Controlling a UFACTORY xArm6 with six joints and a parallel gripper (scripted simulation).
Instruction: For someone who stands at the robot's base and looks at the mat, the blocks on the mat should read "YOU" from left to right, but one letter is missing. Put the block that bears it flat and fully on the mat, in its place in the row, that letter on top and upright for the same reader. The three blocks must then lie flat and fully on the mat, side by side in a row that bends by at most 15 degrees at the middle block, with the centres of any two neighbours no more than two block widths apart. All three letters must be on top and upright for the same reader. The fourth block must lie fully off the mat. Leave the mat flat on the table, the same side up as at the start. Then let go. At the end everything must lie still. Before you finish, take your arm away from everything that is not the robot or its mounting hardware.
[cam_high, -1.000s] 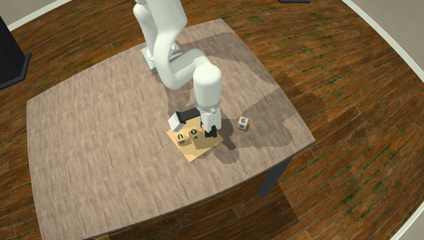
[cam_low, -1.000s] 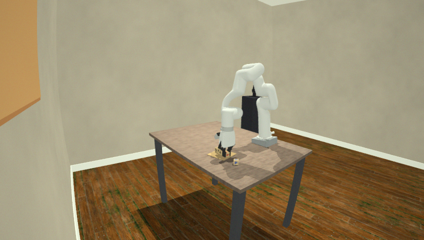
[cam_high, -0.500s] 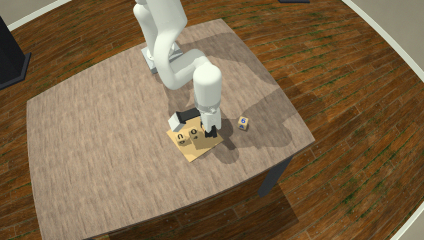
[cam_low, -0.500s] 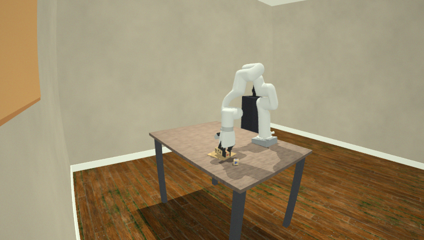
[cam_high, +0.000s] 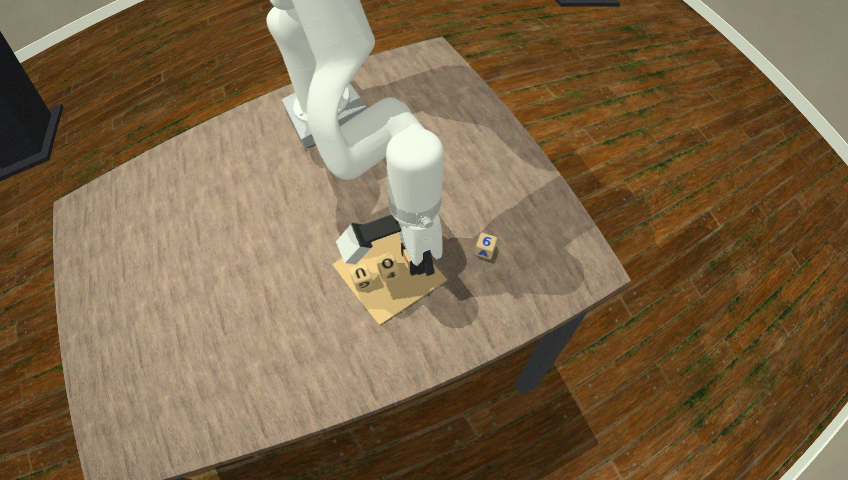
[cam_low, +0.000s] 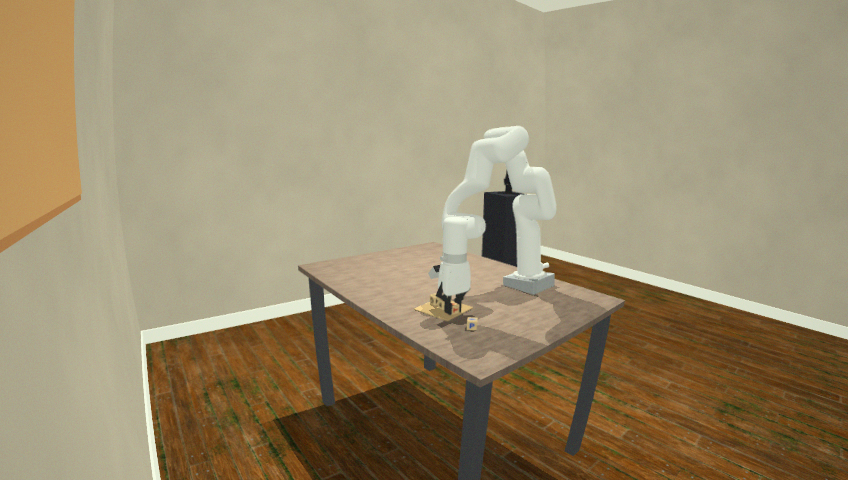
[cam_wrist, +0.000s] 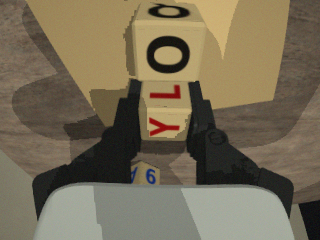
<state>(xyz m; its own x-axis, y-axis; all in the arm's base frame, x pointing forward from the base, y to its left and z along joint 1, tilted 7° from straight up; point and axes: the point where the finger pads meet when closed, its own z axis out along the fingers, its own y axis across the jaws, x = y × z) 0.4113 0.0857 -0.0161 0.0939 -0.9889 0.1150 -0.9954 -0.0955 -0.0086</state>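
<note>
A tan mat (cam_high: 389, 282) lies near the table's front right. On it stand a block with a black U on top (cam_high: 361, 277) and a block with a black O on top (cam_high: 387, 265). My gripper (cam_high: 421, 268) points straight down over the mat, right beside the O block, and is shut on a third block. In the wrist view this block (cam_wrist: 164, 115) shows a red Y on top and a red L on a side face, between my black fingers, close against the O block (cam_wrist: 166, 46). I cannot tell if it rests on the mat.
A fourth block with a blue 6 on top (cam_high: 486, 245) stands on the table off the mat, to the right; it also shows in the exterior view (cam_low: 471, 323). The arm's base (cam_high: 321, 113) is at the table's far side.
</note>
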